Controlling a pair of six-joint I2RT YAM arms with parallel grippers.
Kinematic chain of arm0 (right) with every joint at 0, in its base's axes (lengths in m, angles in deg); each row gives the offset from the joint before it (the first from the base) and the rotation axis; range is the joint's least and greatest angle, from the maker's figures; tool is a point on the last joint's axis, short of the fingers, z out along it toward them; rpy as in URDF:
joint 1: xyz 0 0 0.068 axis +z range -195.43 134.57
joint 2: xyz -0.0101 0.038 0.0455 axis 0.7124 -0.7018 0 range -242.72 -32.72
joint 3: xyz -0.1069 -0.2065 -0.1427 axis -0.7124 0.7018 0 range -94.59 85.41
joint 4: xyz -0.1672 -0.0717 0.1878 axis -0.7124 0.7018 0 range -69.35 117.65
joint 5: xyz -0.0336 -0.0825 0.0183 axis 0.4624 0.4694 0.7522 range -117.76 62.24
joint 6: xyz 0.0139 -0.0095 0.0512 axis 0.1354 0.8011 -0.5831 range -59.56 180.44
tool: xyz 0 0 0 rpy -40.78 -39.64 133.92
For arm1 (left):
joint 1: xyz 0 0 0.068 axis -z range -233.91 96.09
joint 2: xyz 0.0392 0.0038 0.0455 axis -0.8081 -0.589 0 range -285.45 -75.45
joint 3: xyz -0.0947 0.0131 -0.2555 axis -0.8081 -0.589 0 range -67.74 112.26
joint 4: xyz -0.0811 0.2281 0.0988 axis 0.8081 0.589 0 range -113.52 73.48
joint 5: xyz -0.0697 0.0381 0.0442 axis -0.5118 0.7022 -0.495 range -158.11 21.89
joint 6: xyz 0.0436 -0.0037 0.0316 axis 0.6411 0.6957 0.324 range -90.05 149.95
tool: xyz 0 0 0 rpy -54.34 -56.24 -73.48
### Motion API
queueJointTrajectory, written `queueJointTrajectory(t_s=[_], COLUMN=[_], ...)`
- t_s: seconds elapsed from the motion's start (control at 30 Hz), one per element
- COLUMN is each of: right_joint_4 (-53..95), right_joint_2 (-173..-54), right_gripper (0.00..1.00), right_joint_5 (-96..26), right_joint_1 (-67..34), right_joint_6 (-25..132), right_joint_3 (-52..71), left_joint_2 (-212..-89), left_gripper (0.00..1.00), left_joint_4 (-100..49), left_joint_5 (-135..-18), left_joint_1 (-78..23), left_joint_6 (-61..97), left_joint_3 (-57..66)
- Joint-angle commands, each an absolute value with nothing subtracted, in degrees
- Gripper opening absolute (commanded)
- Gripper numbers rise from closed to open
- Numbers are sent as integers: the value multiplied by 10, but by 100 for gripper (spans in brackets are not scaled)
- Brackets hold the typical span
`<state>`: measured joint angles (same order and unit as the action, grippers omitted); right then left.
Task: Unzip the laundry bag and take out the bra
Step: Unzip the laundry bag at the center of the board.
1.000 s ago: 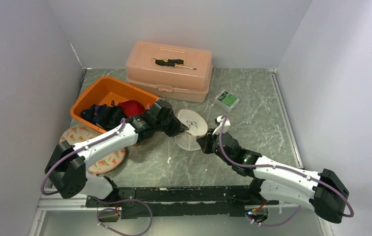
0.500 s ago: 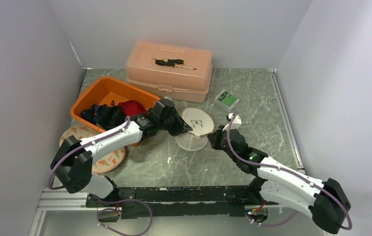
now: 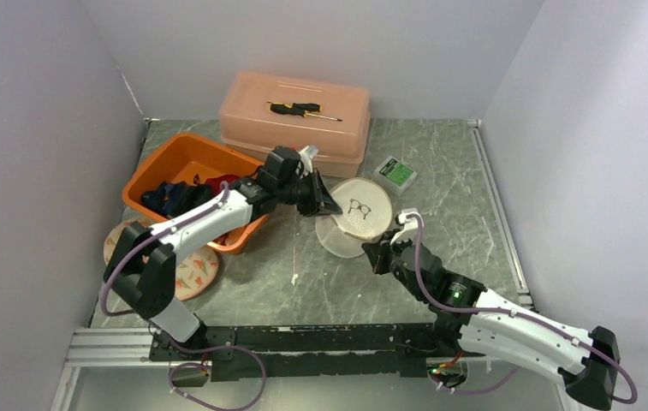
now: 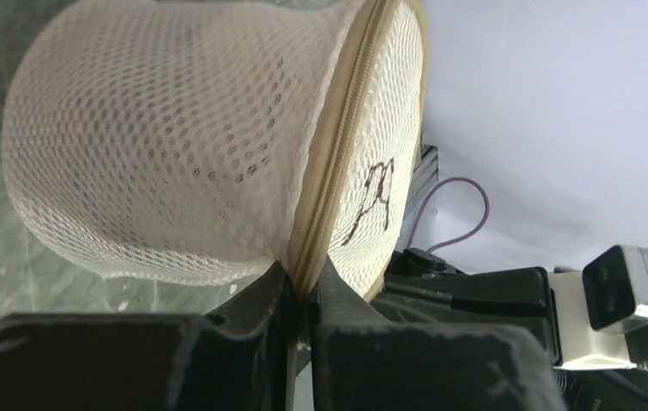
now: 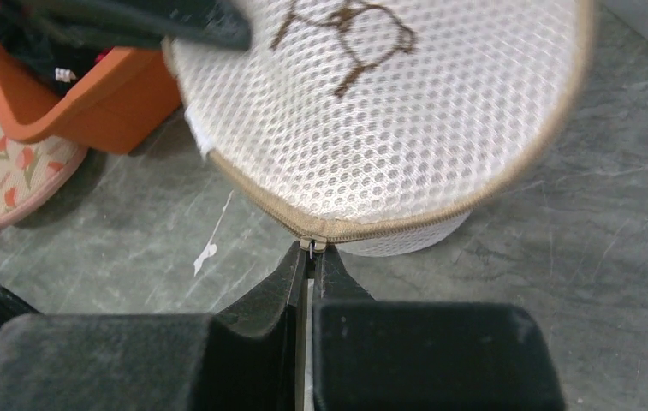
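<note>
The laundry bag, a round white mesh drum with a tan zip running round its rim, is observed tilted over the middle of the worktop, its flat face with a dark line drawing turned upward; whether its lower edge rests on the worktop cannot be told. No opening is seen along the zip, so it is judged closed or nearly so, and the bra is not made out through the mesh. The zip pull at the near rim is pinched by the right tool, jaws closed on it. The rim seam on the far left side is pinched by the left tool, jaws closed on the zip tape. The step in hand is judged to be drawing the slider round the rim. The pull should be led along the curve of the rim, not straight away from the bag, so that mesh is not caught in the slider. The left grip should be used as the anchor, with the seam drawn taut between the two grips, and re-set as the slider rounds the drum. Slipping of the small pull out of the jaws is the likeliest fault. Not involved: an orange bin of clothes left of the left tool, a pink box with a screwdriver on its lid behind, a small green-topped box to the right, and a flowered mat at the bin's near side.
</note>
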<state>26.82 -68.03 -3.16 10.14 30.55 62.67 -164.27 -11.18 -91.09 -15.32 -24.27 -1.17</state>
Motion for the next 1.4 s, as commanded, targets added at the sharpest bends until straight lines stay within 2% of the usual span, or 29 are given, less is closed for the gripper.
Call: queueJointTrajectory(t_s=[0.0, 0.03, 0.07, 0.13, 0.23, 0.43, 0.57, 0.8, 1.2, 1.3, 1.37], right_joint_4=[269, 264, 258, 246, 227, 208, 209, 209, 217, 215, 216], right_joint_2=[-676, -685, -693, -709, -721, -733, -749, -761, -763, -770, -775], right_gripper=[0, 0, 0, 0, 0, 0, 0, 0, 0, 0, 0], right_joint_5=[12, 19, 26, 30, 35, 48, 52, 53, 41, 37, 36], right_joint_1=[146, 157, 164, 168, 169, 170, 169, 169, 169, 170, 170], right_joint_6=[310, 304, 297, 281, 254, 241, 247, 252, 254, 256, 258], right_joint_3=[624, 627, 630, 638, 652, 664, 655, 639, 628, 624, 622], left_joint_2=[-1695, -1704, -1713, -1713, -1673, -1556, -1506, -1570, -1647, -1654, -1658], left_gripper=[13, 17, 28, 63, 93, 94, 93, 86, 74, 66, 57], left_joint_4=[-192, -197, -200, -194, -220, -224, -180, -108, -132, -136, -140], left_joint_5=[-1008, -1025, -1027, -1012, -977, -889, -815, -752, -784, -782, -780], left_joint_1=[-178, -179, -179, -178, -180, -174, -127, -52, -44, -44, -43], left_joint_6=[-181, -180, -182, -199, -236, -340, -380, -393, -390, -387, -386], left_joint_3=[45, 51, 55, 40, -22, -141, -145, -61, -34, -32, -32])
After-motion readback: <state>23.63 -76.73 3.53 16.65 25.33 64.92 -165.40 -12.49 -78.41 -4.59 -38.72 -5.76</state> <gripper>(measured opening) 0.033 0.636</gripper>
